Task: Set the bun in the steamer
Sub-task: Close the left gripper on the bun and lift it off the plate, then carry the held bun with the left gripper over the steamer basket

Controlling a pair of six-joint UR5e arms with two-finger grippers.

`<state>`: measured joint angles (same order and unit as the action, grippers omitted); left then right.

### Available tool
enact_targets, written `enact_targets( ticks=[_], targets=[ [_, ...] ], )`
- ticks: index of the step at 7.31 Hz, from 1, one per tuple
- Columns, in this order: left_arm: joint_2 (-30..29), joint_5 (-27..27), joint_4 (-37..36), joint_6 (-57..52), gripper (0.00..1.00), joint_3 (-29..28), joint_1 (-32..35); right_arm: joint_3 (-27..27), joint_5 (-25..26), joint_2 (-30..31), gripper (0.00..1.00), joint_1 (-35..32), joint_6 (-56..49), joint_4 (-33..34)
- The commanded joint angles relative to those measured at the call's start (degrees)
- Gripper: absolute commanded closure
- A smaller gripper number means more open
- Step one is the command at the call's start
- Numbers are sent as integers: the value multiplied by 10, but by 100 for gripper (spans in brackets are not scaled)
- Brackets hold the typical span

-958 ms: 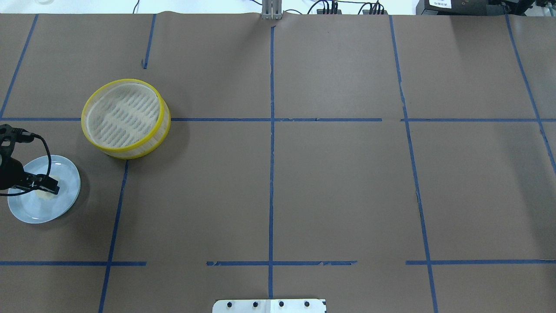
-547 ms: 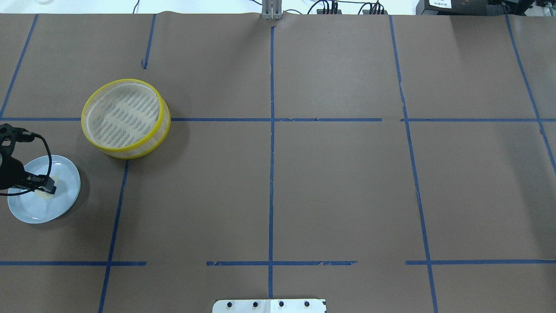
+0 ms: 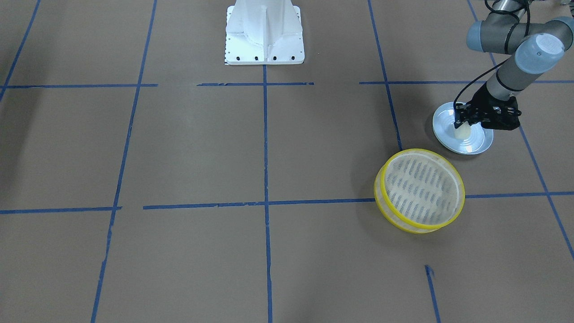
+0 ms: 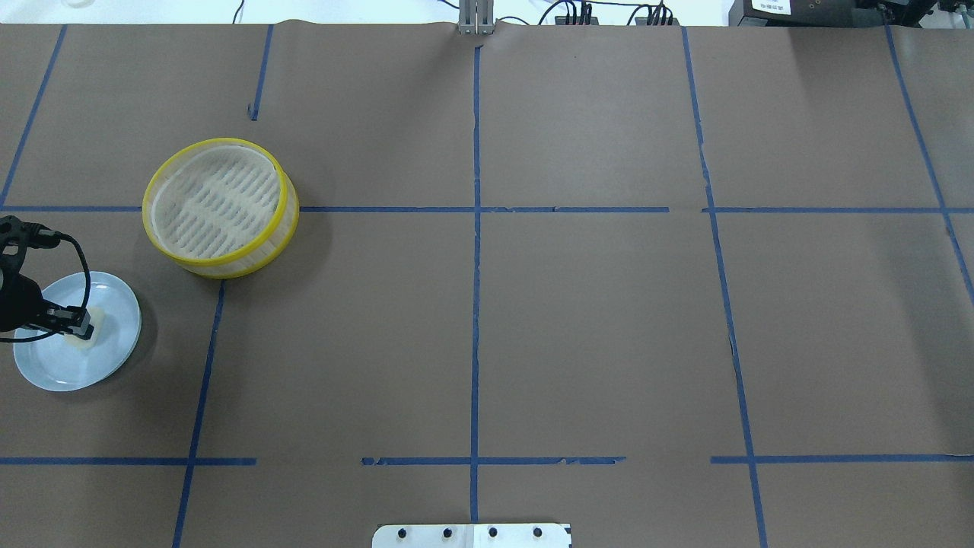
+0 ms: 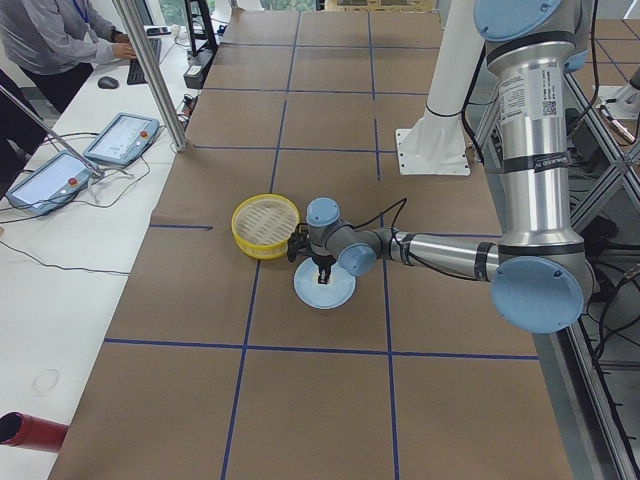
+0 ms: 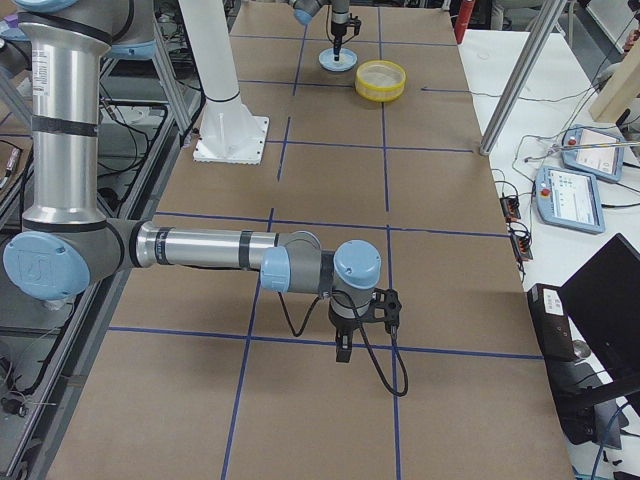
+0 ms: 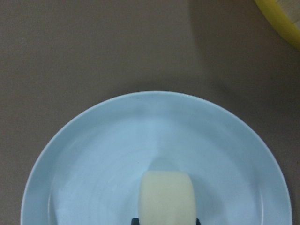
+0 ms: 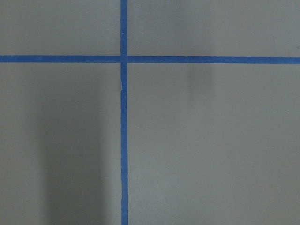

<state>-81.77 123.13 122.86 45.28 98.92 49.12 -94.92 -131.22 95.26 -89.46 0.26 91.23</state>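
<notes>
The bun (image 7: 167,197) is a small cream-white lump on the pale blue plate (image 7: 93,154). My left gripper (image 3: 463,124) stands over the plate with its fingers closed against the bun's two sides; the bun (image 3: 462,132) still rests on the plate. In the overhead view the gripper (image 4: 81,327) is at the table's left edge. The steamer (image 4: 219,205), with yellow rim and slotted whitish floor, stands empty just beyond the plate, apart from it. My right gripper (image 6: 345,345) shows only in the exterior right view, over bare table; I cannot tell if it is open or shut.
The table is covered in brown paper with blue tape lines (image 4: 475,228). The robot's white base (image 3: 263,33) is at the table's near middle edge. Operators' tablets (image 5: 120,138) lie off the table's far side.
The left gripper's fingers have drawn together over the plate, from wide open to closed on the bun. The steamer and plate have not moved.
</notes>
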Motion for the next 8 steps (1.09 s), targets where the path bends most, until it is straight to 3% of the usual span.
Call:
enact_targets(
  ticks=[1,5,8],
  targets=[
    [1,0,-1,0,69,2,1,0,0,0,0,0,0,0],
    [9,7,-27,-9,68,67,17,0,0,-1,0,1,0,0],
    [-6,8,-180,-107,70,137,109,0,0,-1,0,0,0,0]
  ],
)
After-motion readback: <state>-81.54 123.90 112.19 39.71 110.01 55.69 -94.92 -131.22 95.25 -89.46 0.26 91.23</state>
